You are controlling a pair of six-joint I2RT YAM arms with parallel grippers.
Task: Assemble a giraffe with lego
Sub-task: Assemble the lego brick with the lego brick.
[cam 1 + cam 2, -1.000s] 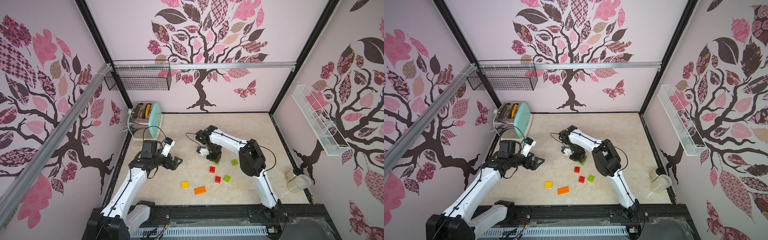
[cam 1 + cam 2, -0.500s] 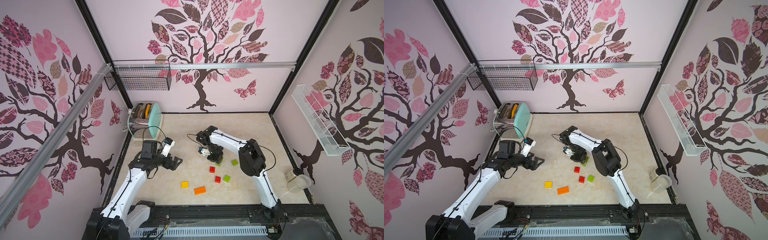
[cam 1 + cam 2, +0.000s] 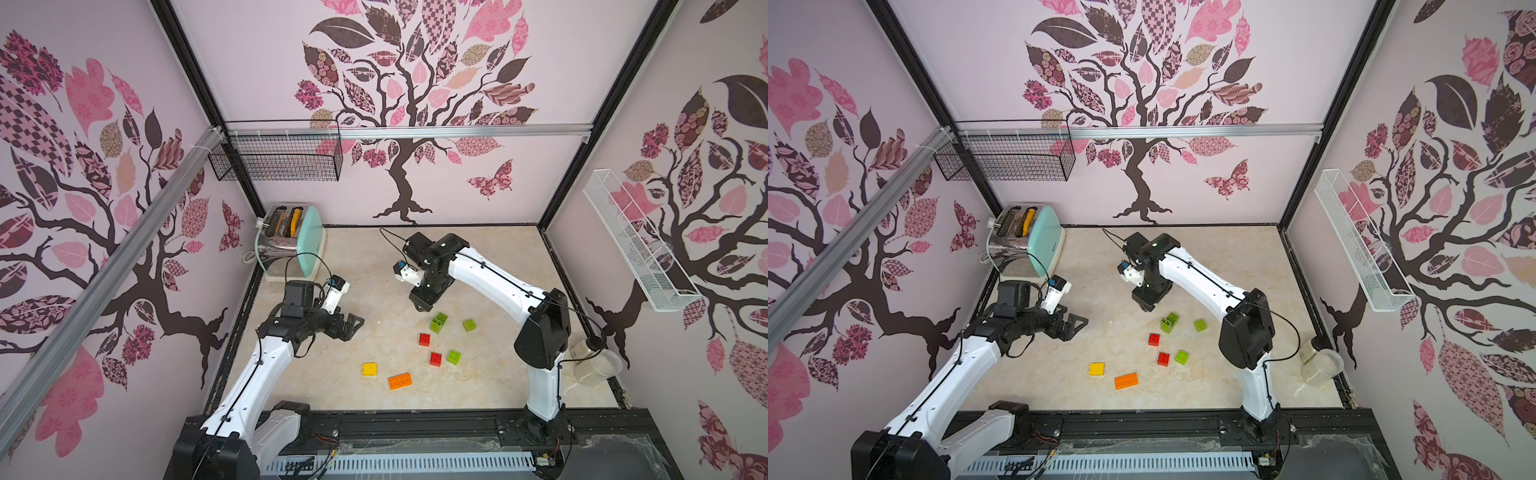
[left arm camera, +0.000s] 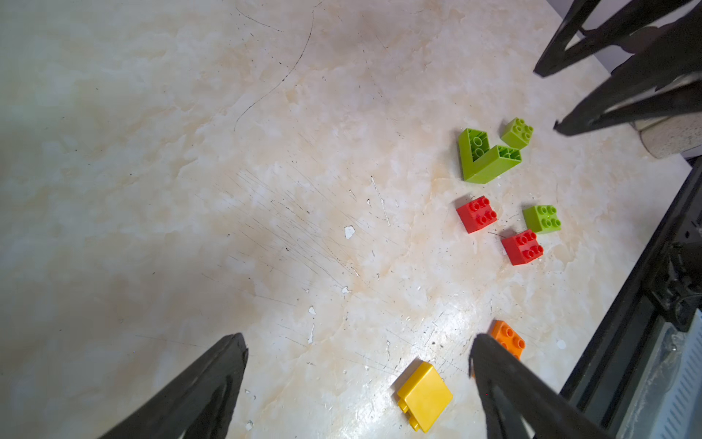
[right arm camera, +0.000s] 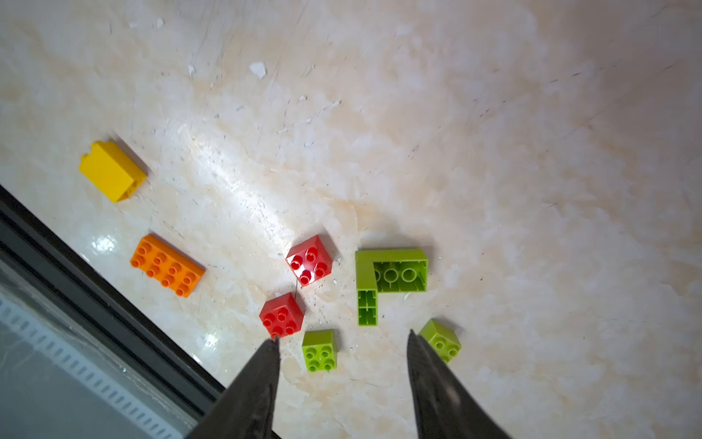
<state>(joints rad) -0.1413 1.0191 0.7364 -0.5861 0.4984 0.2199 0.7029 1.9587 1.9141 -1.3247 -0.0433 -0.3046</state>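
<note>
Right tool [image 5: 342, 337] lifted off green L-piece [image 5: 366, 270], spread, empty | wrist view shows hollow underside | left tool [image 4: 356, 337] spread

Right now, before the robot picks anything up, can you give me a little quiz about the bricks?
1. How many small red studded plastic bricks are there?
2. True or false: the long orange studded plastic brick lies with its studs up.
3. What does the right end effector hold? A a red brick, B the orange brick, C nothing.
Key: 1. two; 2. true; 3. C.
</note>
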